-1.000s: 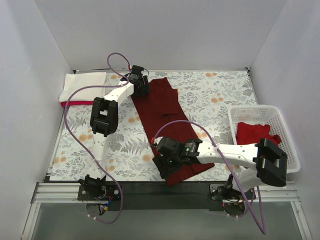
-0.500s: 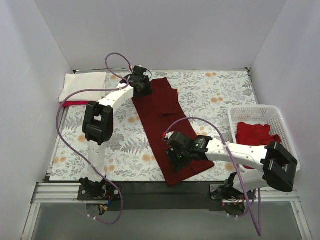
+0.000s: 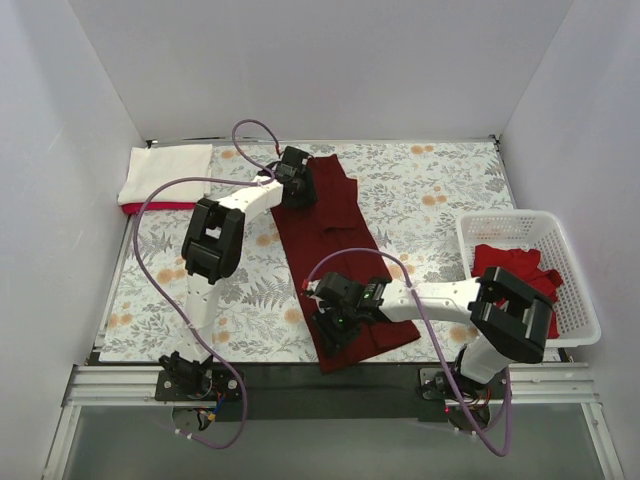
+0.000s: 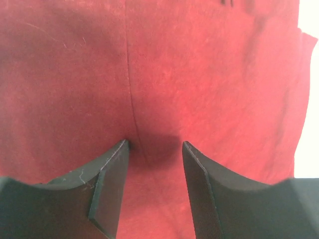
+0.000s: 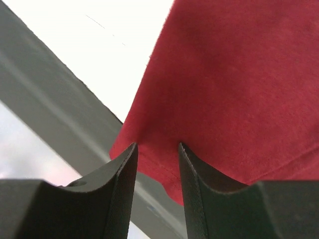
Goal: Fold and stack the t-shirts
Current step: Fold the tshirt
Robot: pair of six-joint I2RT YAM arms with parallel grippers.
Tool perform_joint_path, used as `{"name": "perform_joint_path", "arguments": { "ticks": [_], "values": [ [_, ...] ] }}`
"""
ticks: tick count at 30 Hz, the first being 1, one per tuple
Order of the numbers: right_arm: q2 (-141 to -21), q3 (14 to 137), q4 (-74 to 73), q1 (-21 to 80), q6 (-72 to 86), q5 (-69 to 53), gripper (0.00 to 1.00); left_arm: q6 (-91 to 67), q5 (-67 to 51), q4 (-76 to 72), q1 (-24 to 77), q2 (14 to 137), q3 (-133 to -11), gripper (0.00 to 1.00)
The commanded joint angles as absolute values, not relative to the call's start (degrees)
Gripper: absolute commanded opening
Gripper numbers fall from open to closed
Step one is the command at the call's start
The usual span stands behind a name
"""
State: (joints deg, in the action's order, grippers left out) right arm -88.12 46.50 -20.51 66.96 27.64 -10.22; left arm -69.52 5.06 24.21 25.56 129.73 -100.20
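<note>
You see a dark maroon cotton t-shirt (image 3: 337, 222), folded into a long strip, lying mid-frame on the floral-patterned table (image 3: 440, 185), the left gripper (image 3: 297, 188) opening at its upper end and the right gripper (image 3: 335, 318) at its lower corner.
</note>
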Motion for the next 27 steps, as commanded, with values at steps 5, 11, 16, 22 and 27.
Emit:
{"name": "perform_joint_path", "arguments": {
  "ticks": [5,11,16,22,27],
  "values": [
    [-102.63,57.03,-15.11,68.2,25.58,-14.85,0.48,-63.82,1.94,24.17,25.31,139.47,-110.38,0.5],
    [-100.83,66.97,-21.26,68.03,23.03,-9.33,0.61,-60.65,3.95,28.91,25.23,141.95,-123.57,0.62],
    [-91.95,65.5,-25.48,66.02,23.99,-4.49,0.71,-62.4,3.96,29.27,25.22,133.96,-124.54,0.69],
    [-76.13,51.18,-27.51,56.98,28.65,-0.26,0.76,-66.34,6.06,31.54,25.23,118.41,-117.79,0.74],
    [-63.91,38.27,-27.6,48.44,29.36,1.22,0.74,-70.57,7.47,34.8,25.4,104.27,-97.11,0.73]
  ]
}}
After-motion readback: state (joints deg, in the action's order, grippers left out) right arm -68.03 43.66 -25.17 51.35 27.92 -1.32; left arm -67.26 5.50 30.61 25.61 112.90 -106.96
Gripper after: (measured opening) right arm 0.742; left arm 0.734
